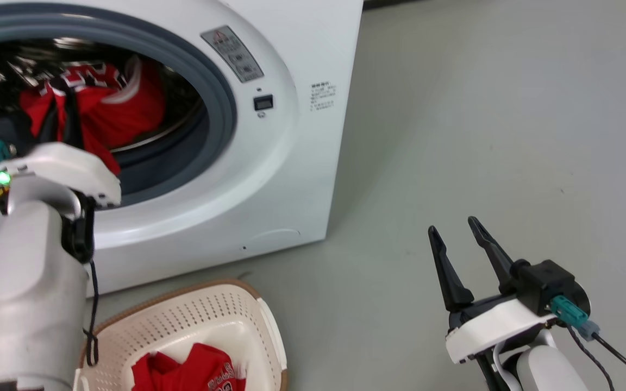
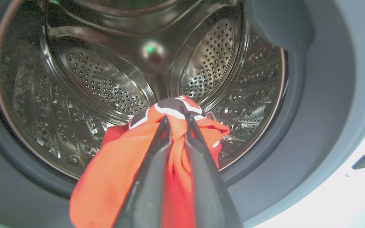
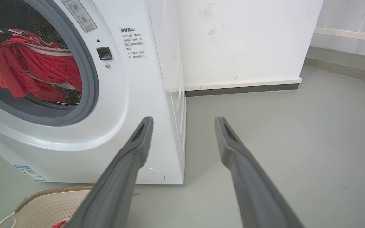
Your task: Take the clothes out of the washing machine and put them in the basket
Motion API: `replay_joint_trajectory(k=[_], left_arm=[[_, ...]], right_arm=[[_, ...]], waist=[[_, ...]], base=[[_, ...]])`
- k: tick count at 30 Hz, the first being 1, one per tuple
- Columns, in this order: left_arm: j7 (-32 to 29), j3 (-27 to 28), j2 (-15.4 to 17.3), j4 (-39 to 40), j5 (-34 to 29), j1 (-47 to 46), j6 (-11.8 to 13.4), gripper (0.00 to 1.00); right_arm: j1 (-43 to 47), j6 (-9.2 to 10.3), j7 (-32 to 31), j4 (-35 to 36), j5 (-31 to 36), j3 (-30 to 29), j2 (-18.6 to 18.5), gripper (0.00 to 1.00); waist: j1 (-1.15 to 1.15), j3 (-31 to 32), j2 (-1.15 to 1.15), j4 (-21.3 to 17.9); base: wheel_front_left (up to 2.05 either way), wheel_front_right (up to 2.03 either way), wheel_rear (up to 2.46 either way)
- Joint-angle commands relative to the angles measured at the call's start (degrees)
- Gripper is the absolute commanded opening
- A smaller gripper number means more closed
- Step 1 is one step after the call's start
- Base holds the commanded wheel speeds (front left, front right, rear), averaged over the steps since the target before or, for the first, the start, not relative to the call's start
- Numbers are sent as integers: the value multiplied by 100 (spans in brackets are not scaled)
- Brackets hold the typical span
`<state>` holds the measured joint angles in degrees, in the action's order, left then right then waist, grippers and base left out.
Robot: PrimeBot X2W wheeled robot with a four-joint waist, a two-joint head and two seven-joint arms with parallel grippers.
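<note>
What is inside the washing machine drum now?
A red jersey, pinched by the left pincer, hangs in the perforated drum. The cloth covers the drum's bottom front, so anything beneath is hidden.

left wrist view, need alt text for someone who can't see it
The left hand is shut on a bunched red jersey with black and white trim, held at the mouth of a perforated steel drum. A grey rubber gasket rings the drum opening.
</note>
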<state>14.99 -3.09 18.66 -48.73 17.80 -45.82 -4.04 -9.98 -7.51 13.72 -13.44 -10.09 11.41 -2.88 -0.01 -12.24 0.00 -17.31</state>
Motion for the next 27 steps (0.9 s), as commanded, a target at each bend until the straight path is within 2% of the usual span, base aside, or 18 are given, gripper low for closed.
replay_joint_trajectory(k=[1, 6, 14, 19, 22, 27], left_arm=[[25, 75, -60, 190, -31, 240, -27, 0], [25, 365, -310, 1201, -152, 1031, -2, 0], [21, 616, -1005, 2844, -360, 2397, 18, 0], [21, 753, -1330, 3579, -354, 3434, 46, 0], [21, 684, -1461, 3708, -356, 4041, 95, 0], [22, 506, -1546, 3264, -243, 4573, 121, 0]], right_arm=[[102, 4, -26, 39, 42, -28, 2, 100], [333, 4, -168, 176, 107, -179, 2, 100], [676, 3, -369, 423, 222, -343, 3, 100], [833, 4, -461, 560, 266, -384, 2, 100], [917, 3, -505, 637, 250, -386, 3, 100], [900, 4, -556, 743, 221, -304, 2, 100]], waist=[[1, 318, 0, 174], [1, 618, 0, 368], [1, 937, 0, 692], [1, 1081, 0, 818], [1, 1085, 0, 892], [1, 911, 0, 987]], base=[[0, 0, 0], [0, 0, 0], [0, 0, 0], [0, 0, 0], [0, 0, 0], [0, 0, 0]])
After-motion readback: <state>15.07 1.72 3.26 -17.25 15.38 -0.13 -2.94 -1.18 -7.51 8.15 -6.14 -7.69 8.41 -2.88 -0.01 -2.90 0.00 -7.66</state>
